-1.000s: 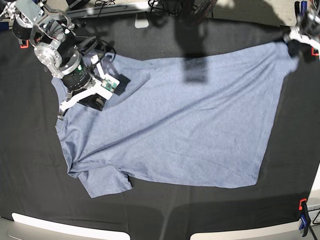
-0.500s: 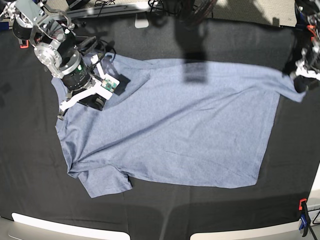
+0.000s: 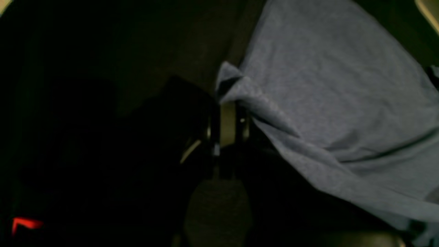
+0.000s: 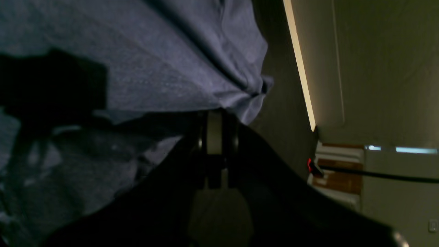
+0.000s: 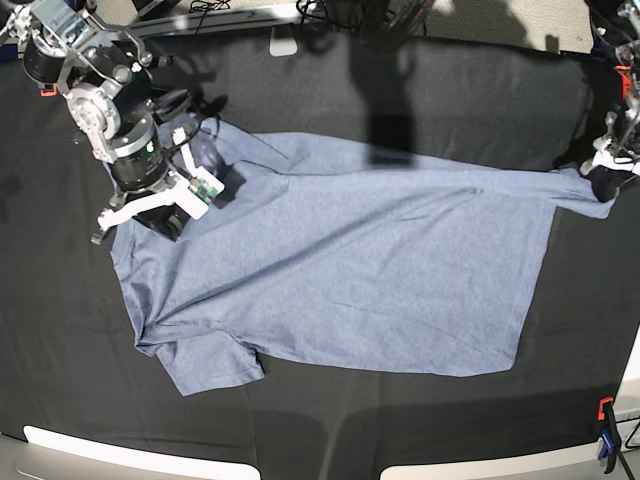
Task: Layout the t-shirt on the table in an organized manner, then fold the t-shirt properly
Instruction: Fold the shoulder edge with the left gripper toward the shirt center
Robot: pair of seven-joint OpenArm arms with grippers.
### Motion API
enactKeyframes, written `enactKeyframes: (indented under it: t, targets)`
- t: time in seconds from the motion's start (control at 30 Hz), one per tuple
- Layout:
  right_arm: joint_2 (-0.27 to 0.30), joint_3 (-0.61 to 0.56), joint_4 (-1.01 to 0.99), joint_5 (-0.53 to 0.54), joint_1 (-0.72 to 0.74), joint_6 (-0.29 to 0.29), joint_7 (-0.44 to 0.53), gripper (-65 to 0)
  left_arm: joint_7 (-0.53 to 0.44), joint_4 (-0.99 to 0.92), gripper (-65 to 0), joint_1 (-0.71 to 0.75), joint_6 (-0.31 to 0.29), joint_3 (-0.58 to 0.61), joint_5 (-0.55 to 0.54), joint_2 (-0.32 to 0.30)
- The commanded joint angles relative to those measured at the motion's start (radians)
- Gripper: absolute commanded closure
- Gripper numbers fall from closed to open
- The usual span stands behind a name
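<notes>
The blue-grey t-shirt [image 5: 350,270] lies spread plain side up on the black table [image 5: 60,350]; no lettering shows. My left gripper [image 5: 603,185] sits at the table's right edge, shut on the shirt's stretched-out far right corner. In the left wrist view the left gripper [image 3: 227,103] pinches a bunched tip of the t-shirt [image 3: 343,103]. My right gripper [image 5: 162,222] is at the shirt's upper left, shut on cloth by the shoulder. In the right wrist view the right gripper [image 4: 215,115] bites a folded edge of the t-shirt [image 4: 154,68]. One short sleeve [image 5: 210,365] lies flat at the lower left.
An orange clip [image 5: 45,88] marks the far left edge, and an orange and blue clip [image 5: 606,432] the near right corner. Cables and a white stand foot [image 5: 284,44] lie beyond the far edge. White panels [image 5: 130,462] border the near edge.
My left gripper has come down the right edge toward the near side, dragging the shirt's corner and flattening its top edge. The right arm has shifted slightly left with its hold on the shoulder.
</notes>
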Motion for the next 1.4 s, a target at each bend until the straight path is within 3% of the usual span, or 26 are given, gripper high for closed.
enactKeyframes:
  t: [0.0,0.2,0.37,0.57,0.73,0.77,0.9,0.97,1.07,1.17,1.27,1.3,1.37]
  targets:
    - [0.013,0.010,0.014,-0.019,0.011,-0.019,-0.002,0.0,-0.033,0.016,0.0,-0.008,0.000,0.011,-0.011,-0.014]
    - [0.014,0.010,0.013,-0.019,0.011,-0.026,-0.067,0.0,-0.137,0.016,0.0,-0.008,0.003,0.149,0.132,-0.014]
    - [0.014,0.010,0.013,-0.019,0.011,-0.026,-0.069,0.0,-0.217,0.016,0.0,-0.008,0.118,0.230,0.294,-0.014]
    - [0.013,0.010,0.013,-0.019,0.011,-0.026,-0.065,0.0,-0.277,0.016,0.0,-0.009,0.131,0.245,0.358,-0.015]
    - [0.013,0.010,0.013,-0.019,0.011,-0.044,-0.066,0.0,-0.355,0.016,-25.1,-0.009,0.130,0.245,0.369,-0.023]
    - [0.013,0.010,0.013,-0.019,0.011,-0.044,-0.066,0.0,-0.371,0.016,-26.1,-0.009,0.129,0.245,0.373,-0.026]
    - [0.008,0.010,0.013,-0.019,0.011,-0.045,-0.066,-15.3,-0.399,0.016,-26.1,-0.009,0.111,0.245,0.377,-0.060]
    - [-0.003,0.010,0.013,-0.019,0.011,-0.051,-0.067,-15.8,-0.398,0.016,-26.1,-0.008,0.104,0.245,0.377,-0.085]
    - [-0.011,0.010,0.017,-0.020,0.005,-0.117,-0.064,-15.8,-0.367,0.016,-26.1,0.005,0.019,0.244,0.375,-0.121]
    - [-0.010,0.010,0.049,-0.080,-0.025,-0.139,-0.057,-15.8,-0.364,0.016,-26.0,0.051,-0.134,0.244,0.378,-0.140]
    - [-0.011,0.010,0.107,-0.136,-0.076,-0.139,-0.054,-15.8,-0.433,0.016,-25.7,0.125,-0.294,0.253,0.393,-0.168]
    - [-0.011,0.010,0.124,-0.145,-0.093,-0.139,-0.055,-15.8,-0.469,0.016,-24.3,0.150,-0.325,0.262,0.411,-0.183]
    - [-0.011,0.010,0.152,-0.147,-0.121,-0.142,-0.055,-15.8,-0.559,0.016,-21.1,0.188,-0.332,0.296,0.545,-0.219]
